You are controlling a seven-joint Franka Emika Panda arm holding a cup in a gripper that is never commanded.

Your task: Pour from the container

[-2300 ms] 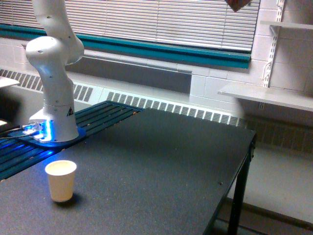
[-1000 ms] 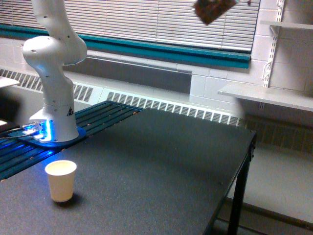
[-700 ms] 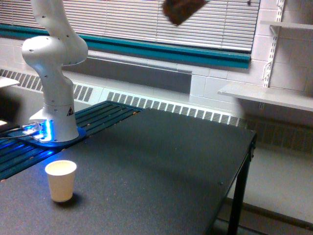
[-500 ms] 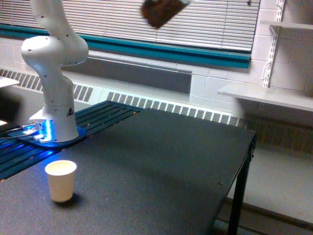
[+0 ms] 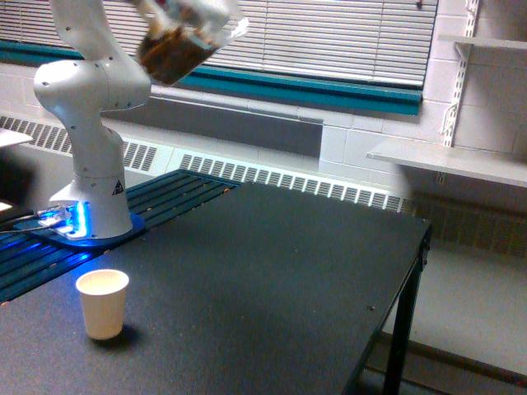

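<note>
The container hangs high near the top of the exterior view, tilted, above and toward the exterior view's right of the paper cup, which stands upright on the black table well below it. Brown bits show through its clear wall, bunched toward its lower end. The gripper is mostly cut off by the top edge and blurred, so I cannot tell how its jaws stand; it appears to carry the container by the upper part. As a judgement: thin clear plastic is light, smooth and somewhat flexible, so a hard squeeze could buckle the wall and a loose one could let it slip; hold around the side wall near the rim. The loose bits probably shift as 1 mass when tipped, calling for a slow tilt over the small cup.
</note>
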